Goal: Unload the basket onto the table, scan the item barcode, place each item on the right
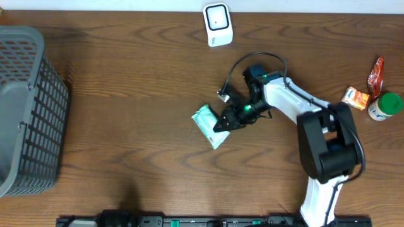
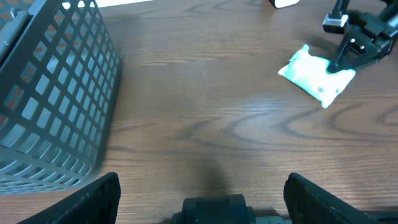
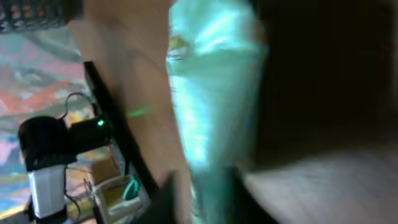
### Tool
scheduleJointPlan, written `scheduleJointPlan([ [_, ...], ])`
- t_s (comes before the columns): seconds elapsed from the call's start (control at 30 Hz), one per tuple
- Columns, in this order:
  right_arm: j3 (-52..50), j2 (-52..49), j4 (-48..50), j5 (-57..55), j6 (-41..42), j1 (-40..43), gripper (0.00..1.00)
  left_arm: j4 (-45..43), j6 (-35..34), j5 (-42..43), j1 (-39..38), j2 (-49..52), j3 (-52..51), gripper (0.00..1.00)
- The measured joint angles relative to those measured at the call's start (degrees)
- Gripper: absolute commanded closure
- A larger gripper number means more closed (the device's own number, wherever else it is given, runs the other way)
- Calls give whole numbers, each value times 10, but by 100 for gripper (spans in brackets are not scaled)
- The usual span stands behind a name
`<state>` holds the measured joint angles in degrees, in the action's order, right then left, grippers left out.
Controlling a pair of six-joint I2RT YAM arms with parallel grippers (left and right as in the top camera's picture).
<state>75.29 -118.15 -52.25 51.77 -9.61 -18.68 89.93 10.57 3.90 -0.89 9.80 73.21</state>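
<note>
Frame centre: the right gripper (image 1: 223,123) touches the pale green packet (image 1: 207,121) lying on the table (image 1: 126,94), its grip impossible to tell. Soft and light, the packet seems best pinched by an edge.

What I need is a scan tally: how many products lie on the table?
4. A teal packet mid-table at the right pincer; an orange box, a red sachet and a green-capped bottle clustered at the right edge. The basket may hide more.
</note>
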Motion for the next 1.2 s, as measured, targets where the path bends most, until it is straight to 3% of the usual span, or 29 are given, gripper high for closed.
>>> scheduleJointPlan([
  [0.03, 0, -6, 0, -12, 1, 8, 14, 0, 0, 0, 0, 0, 0, 16],
  [0.07, -1, -9, 0, -29, 4, 14, 9, 0, 0, 0, 0, 0, 0, 16],
  [0.17, 2, -8, 2, -72, 28, 32, 8, 0, 0, 0, 0, 0, 0, 16],
  [0.2, 8, -6, 0, -84, 38, 36, 15, 0, 0, 0, 0, 0, 0, 16],
  [0.23, 13, -4, 0, -99, 45, 38, 32, 0, 0, 0, 0, 0, 0, 16],
  [0.27, 20, -4, 2, -120, 53, 40, 56, 0, 0, 0, 0, 0, 0, 16],
  [0.3, 26, -4, 2, -133, 61, 42, 71, 0, 0, 0, 0, 0, 0, 16],
  [0.33, 30, -4, 3, -142, 66, 42, 74, 0, 0, 0, 0, 0, 0, 16],
  [0.37, 35, -3, 3, -150, 72, 42, 59, 0, 0, 0, 0, 0, 0, 16],
  [0.43, 45, -3, 13, -163, 86, 41, 8, 0, 0, 0, 0, 0, 0, 16],
  [0.47, 49, -3, 26, -173, 90, 40, 1, 0, 0, 0, 0, 0, 0, 16],
  [0.53, 55, -3, 50, -191, 94, 36, 1, 0, 0, 0, 0, 0, 0, 16],
  [0.57, 56, -3, 57, -197, 95, 34, 7, 0, 0, 0, 0, 0, 0, 16],
  [0.67, 56, -3, 97, -214, 99, 20, 70, 0, 0, 0, 0, 0, 0, 16],
  [0.73, 56, -3, 139, -228, 105, 6, 93, 0, 0, 0, 0, 0, 0, 16],
  [0.77, 56, -3, 163, -234, 112, -1, 99, 0, 0, 0, 0, 0, 0, 16],
  [1.0, 57, -3, 251, -280, 151, -65, 99, 0, 0, 0, 0, 0, 0, 16],
  [1.2, 57, -3, 247, -327, 160, -132, 99, 0, 0, 0, 0, 0, 0, 16],
])
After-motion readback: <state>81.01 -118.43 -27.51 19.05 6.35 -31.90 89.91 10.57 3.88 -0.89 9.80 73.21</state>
